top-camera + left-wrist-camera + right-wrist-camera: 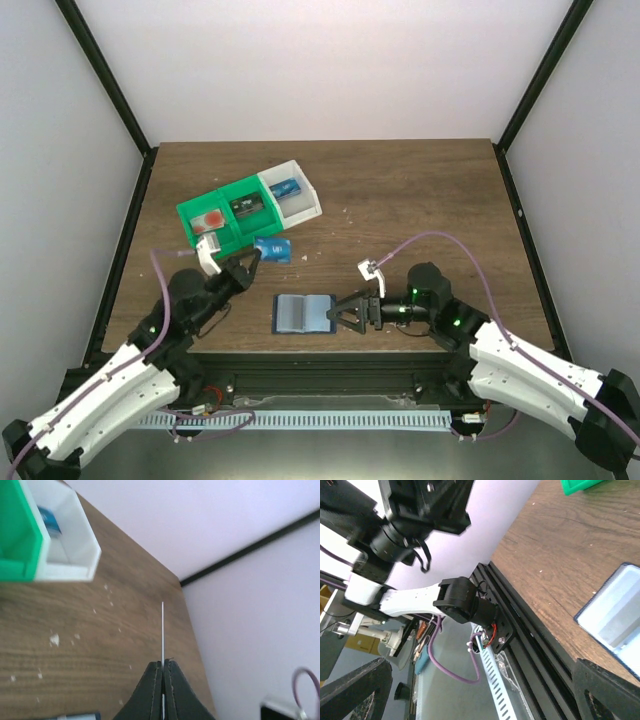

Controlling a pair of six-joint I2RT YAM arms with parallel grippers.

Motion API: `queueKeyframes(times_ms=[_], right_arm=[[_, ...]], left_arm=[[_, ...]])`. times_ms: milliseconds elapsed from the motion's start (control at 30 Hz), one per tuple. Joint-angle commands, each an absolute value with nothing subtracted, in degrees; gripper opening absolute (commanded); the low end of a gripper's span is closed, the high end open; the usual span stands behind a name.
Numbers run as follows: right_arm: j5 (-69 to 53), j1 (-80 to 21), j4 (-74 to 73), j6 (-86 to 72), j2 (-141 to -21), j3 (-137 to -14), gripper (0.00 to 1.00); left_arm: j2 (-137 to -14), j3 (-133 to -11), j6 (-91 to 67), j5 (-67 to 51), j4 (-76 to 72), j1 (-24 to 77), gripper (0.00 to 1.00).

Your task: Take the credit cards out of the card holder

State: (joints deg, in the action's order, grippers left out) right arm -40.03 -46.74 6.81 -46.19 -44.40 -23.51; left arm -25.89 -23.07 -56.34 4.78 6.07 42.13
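Nearest, close to the middle of the front edge of the table [420,190]: the card holder [303,313], lying open and flat. Pale grey-blue inside facing up, dark navy rim around it.

Immediately to its right, the right hand [337,313], high over the wood and pointing left at the holder. Fingers spread wide, gripping nothing. Tips well above the holder's right edge, not touching it. In the right wrist view, one black finger at each lower corner, far apart, and a corner of the open holder at the right.

Further back and to the left, the left hand [256,257], fingers pressed together on a blue card [272,249], pinched by one edge. Card apart from the holder, behind it and to its left, just in front of the green tray [225,189]. In the left wrist view, only a thin pale line standing straight out of the closed black fingertips, seen edge-on.

Behind that, the green tray itself, set at an angle on the table. A reddish item [213,218] in one compartment, a dark card [245,206] in the next. Against its right end, a white tray [312,204] with a bluish card [287,187] inside.

Scattered on the wood near the trays, small pale specks [54,640]. Beyond them, brown table up to the pale far wall.
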Motion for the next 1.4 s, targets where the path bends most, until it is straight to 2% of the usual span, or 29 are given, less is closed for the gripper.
queueKeyframes(times_ms=[0,233,500,867,1067,1367], right_arm=[[-34.1,-46.6,3.0,-44.6,-41.9,-25.3,1.0],[-30.9,-46.6,3.0,-43.6,-39.6,-24.9,1.0],[-31.2,-46.6,0.0,-43.5,-39.9,-26.4,1.0],[-25.5,-46.6,-2.4,-41.3,-38.8,-26.6,1.0],[-26.8,-46.6,-2.8,-39.0,-40.1,-27.9,1.0],[-28.1,-46.6,-4.4,-36.6,-38.9,-28.4,1.0]], left_arm=[[-38.0,-31.4,-54.1,12.2,6.3,37.9,0.0],[-58.0,-38.4,-52.5,11.4,-3.1,29.8,0.0],[-73.8,-43.3,-53.2,11.6,-15.6,25.8,0.0],[-90.1,-54.6,-55.6,10.0,-17.9,24.9,0.0],[-98.4,-65.0,-57.6,12.8,-6.6,24.8,0.0],[-103.5,-67.0,-58.7,13.5,-11.1,24.8,0.0]])
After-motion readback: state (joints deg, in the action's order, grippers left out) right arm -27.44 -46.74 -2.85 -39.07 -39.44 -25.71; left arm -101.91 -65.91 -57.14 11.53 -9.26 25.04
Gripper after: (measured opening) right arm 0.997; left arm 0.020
